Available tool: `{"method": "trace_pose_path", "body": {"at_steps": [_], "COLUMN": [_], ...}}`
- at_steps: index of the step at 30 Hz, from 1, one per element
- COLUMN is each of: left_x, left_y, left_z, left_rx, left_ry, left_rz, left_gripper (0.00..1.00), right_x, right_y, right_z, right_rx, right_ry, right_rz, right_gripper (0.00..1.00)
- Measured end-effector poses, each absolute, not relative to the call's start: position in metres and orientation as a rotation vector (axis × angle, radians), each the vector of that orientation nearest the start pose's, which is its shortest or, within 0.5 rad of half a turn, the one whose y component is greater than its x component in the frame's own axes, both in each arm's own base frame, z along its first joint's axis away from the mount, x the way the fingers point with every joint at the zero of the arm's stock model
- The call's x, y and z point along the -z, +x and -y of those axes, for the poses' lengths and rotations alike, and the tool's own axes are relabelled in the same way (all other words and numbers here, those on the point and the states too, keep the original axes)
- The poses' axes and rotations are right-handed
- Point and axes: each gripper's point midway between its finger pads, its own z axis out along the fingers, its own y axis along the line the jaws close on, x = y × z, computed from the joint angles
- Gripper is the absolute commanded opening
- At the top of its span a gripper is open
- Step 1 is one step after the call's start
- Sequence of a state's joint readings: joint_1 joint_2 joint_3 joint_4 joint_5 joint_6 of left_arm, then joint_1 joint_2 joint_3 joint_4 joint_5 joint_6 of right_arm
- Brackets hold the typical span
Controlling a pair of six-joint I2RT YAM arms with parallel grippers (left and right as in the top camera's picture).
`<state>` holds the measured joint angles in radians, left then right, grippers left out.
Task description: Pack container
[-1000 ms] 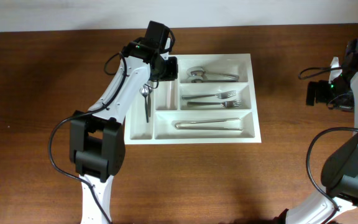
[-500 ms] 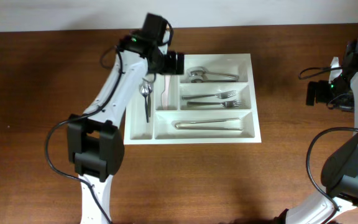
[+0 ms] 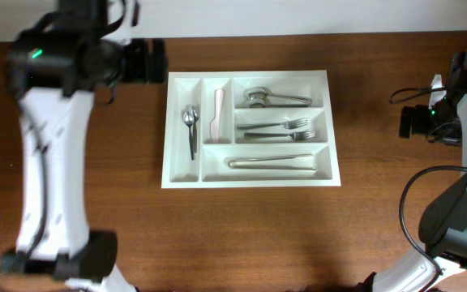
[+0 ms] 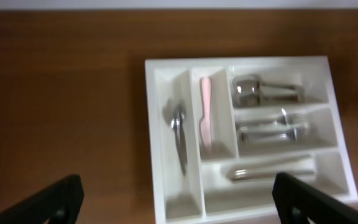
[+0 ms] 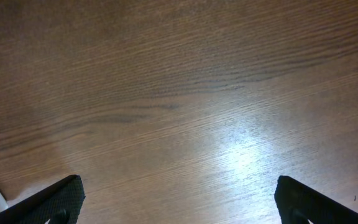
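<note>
Left gripper (image 4: 179, 210): fingers wide apart, nothing held, hanging off the 10 o'clock corner of the container (image 3: 250, 183). Right gripper (image 5: 179, 205): fingers also spread, empty, over bare table (image 5: 179, 93), well apart at the container's 3 o'clock. Container lies flat mid-table. Long rows, near to far: long silver utensils (image 3: 270, 163), forks (image 3: 278, 130), spoons (image 3: 274, 98). Narrow slots at 9 o'clock: two small spoons (image 3: 190, 130), pale pink utensil (image 3: 217, 113).

Robot lab bench: two cabled arms (image 3: 51, 162) at a brown wooden table (image 3: 242, 235), plain white wall (image 3: 298, 16) behind.
</note>
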<state>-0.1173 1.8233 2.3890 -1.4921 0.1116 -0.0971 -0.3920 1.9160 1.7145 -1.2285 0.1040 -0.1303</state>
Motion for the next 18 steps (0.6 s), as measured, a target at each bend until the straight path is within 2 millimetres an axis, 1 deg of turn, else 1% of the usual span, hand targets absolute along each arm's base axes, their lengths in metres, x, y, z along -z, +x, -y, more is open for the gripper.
{"method": "trace_pose_path", "body": {"at_steps": [5, 9, 10, 11, 14, 16, 18], "left_x": [-0.396, -0.43, -0.438, -0.441, -0.458, -0.472, -0.479], "left_y": [0.353, 0.311, 0.294, 0.282, 0.235, 0.209, 0.183], "left_z": [0.061, 0.057, 0.057, 0.057, 0.061, 0.063, 0.059], "left_rx": [0.235, 0.243, 0.248, 0.253, 0.283, 0.311, 0.322], "left_ry": [0.075, 0.073, 0.078, 0.084, 0.125, 0.149, 0.15], "left_rz": [-2.43, -2.338, -2.32, -2.312, -2.256, -2.185, -2.137], "left_gripper": [0.99, 0.99, 0.99, 0.99, 0.99, 0.99, 0.99], "right_x": [-0.129, -0.129, -0.129, -0.129, -0.129, -0.129, -0.129], "right_y": [0.359, 0.359, 0.359, 0.359, 0.359, 0.359, 0.359], "right_z": [0.168, 0.168, 0.168, 0.168, 0.168, 0.168, 0.168], "right_rx": [0.207, 0.207, 0.207, 0.207, 0.207, 0.207, 0.207], "right_ry": [0.405, 0.406, 0.405, 0.405, 0.405, 0.405, 0.405], "right_rz": [-2.999, -2.998, -2.998, -2.999, -2.999, -2.998, -2.999], "right_gripper": [0.99, 0.99, 0.99, 0.99, 0.99, 0.99, 0.99]}}
